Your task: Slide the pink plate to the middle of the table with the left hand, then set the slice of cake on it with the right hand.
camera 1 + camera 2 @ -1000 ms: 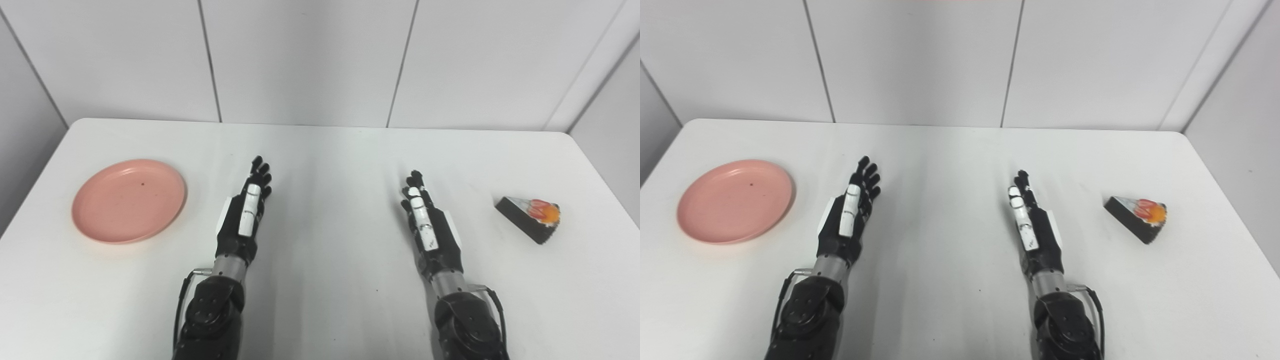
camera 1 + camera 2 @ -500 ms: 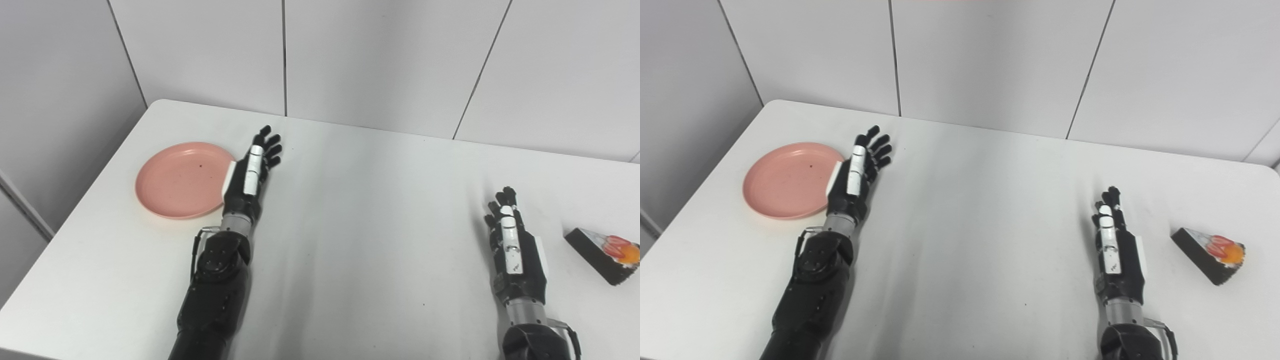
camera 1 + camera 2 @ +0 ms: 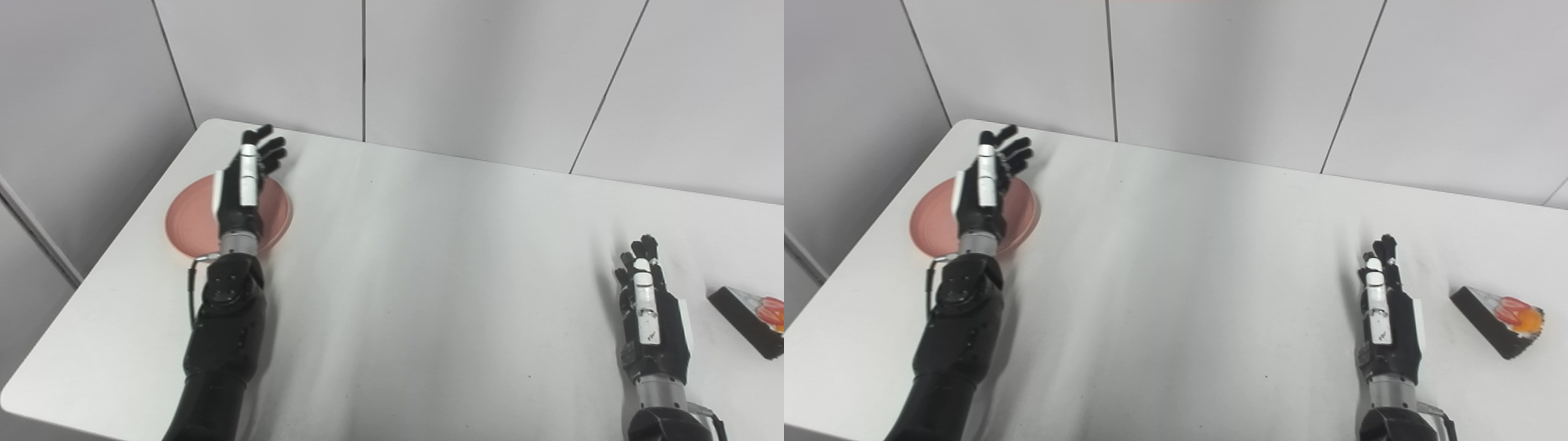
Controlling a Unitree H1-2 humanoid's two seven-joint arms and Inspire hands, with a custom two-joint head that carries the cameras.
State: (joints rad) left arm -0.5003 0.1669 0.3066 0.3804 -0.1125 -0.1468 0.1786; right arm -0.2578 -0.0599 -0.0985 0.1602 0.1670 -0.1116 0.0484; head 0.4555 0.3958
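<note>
Left eye view: the left hand [image 3: 242,184] is held over the plate [image 3: 277,214], fingers spread. The right hand [image 3: 1387,324], open, is held near the cake [image 3: 1497,318]. If pressed off-centre, the plate could be tipped.

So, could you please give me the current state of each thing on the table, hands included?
pink plate: empty, at the table's left side, partly hidden by the hand over it.
slice of cake: lying on the table at the right, untouched.
left hand: open, over the plate.
right hand: open, beside the cake, apart from it.
</note>
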